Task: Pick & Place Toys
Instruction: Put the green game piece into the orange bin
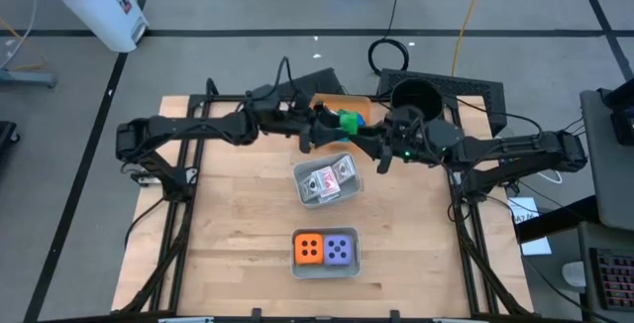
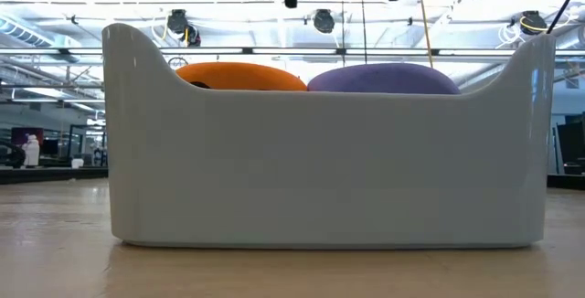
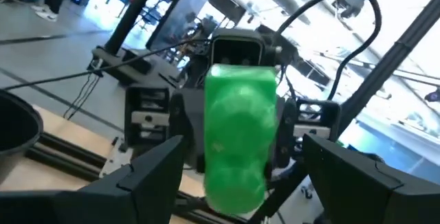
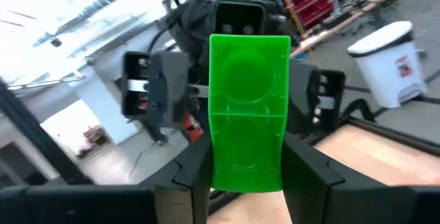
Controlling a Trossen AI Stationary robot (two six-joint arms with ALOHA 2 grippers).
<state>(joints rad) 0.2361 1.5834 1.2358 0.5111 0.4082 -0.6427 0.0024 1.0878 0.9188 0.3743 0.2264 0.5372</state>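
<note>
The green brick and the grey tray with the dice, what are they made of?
The green brick looks like glossy moulded plastic: smooth, evenly coloured faces with a raised stud and crisp edges. The grey tray seems plastic too: smooth and slightly shiny, with rounded corners. The orange die and purple die sit in it.

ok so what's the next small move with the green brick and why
Probably close the left tool on the green brick: its fingers sit open either side of it, while the right tool is shut on it, so a handover looks half done.
</note>
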